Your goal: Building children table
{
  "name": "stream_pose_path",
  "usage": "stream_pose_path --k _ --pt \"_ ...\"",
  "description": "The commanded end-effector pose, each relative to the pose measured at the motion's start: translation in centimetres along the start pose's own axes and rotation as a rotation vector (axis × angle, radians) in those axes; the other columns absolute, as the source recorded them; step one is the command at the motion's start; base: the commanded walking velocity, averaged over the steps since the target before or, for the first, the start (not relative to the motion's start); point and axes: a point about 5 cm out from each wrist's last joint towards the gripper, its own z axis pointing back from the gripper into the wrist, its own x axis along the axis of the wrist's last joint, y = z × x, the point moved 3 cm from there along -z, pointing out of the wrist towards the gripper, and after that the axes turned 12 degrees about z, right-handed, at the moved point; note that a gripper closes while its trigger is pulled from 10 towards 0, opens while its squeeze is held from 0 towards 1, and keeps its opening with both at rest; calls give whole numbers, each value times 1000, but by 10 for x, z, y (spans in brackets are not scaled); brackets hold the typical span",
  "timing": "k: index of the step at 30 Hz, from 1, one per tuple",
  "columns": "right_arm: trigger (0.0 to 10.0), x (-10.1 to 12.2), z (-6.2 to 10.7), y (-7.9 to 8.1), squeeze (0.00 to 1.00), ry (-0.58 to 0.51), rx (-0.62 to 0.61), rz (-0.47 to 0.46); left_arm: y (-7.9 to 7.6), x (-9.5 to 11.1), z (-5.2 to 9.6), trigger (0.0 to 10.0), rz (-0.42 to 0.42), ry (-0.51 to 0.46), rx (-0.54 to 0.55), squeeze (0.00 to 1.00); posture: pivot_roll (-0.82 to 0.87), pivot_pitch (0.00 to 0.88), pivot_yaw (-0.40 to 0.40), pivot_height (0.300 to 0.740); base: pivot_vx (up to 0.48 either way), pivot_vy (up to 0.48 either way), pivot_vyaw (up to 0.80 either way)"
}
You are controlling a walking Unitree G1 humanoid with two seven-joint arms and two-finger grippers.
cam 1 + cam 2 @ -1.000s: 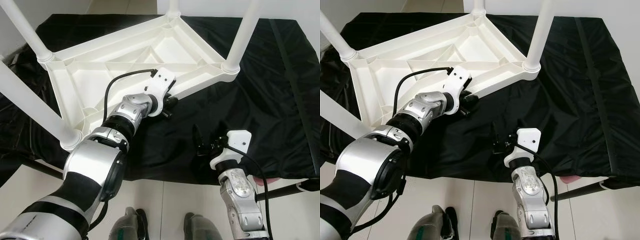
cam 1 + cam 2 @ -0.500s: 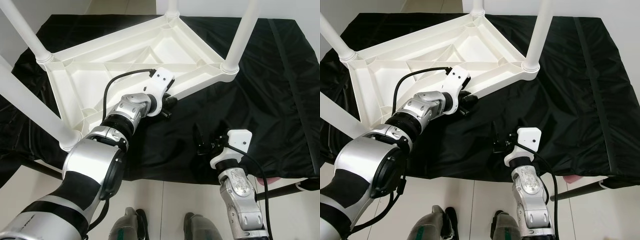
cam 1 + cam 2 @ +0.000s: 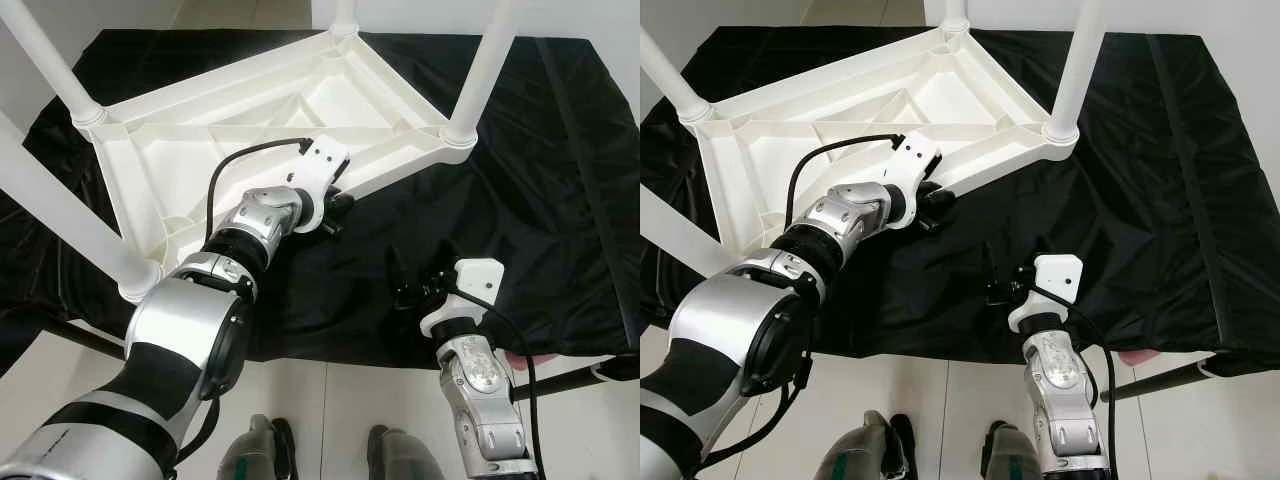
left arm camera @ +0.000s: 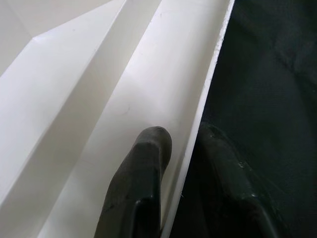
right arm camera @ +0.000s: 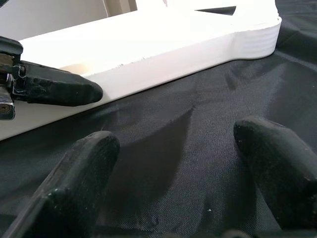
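Note:
A white plastic children's table [image 3: 300,110] lies upside down on a black cloth [image 3: 560,200], its ribbed underside facing up. Its white legs [image 3: 485,70] stand up from the corner sockets. My left gripper [image 3: 338,210] is shut on the table's near rim [image 4: 148,89], with one finger inside the rim and one outside, in the left wrist view [image 4: 185,136]. My right gripper [image 3: 418,275] hovers open just above the cloth, a short way in front of that rim, with nothing between its fingers [image 5: 84,168]. The right wrist view shows the table's edge [image 5: 163,44] ahead.
The black cloth covers a low platform and hangs over its near edge. White floor tiles and my feet [image 3: 265,450] lie below. A black pole [image 3: 580,375] and something pink [image 3: 520,358] sit at the lower right. A white wall stands behind.

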Motion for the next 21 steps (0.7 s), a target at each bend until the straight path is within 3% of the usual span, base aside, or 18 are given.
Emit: stream_pose_path --k 1,2,8,9,10,11,21 --pt "10000 -3 0 2 0 8 2 -2 43 10 13 10000 12 -117 529 0 -89 167 119 740 0 0 0" --pt "10000 -3 0 2 0 7 2 -2 42 11 12 10000 25 -123 514 1000 -88 167 120 740 0 0 0" --pt "10000 -3 0 3 0 6 2 -2 42 12 13 10000 26 -125 510 1000 -87 167 120 740 0 0 0" --pt "10000 -3 0 3 0 6 3 -3 42 13 13 10000 20 -126 510 729 -86 167 120 740 0 0 0" --pt "10000 -3 0 3 0 6 3 -3 42 13 13 10000 20 -126 510 729 -86 167 120 740 0 0 0" --pt "10000 -3 0 3 0 5 4 -3 42 14 12 10000 13 -129 509 0 -86 167 119 740 0 0 0" --pt "10000 -3 0 4 0 5 7 -2 33 30 10 10000 15 -191 436 0 -82 163 115 740 0 0 0"
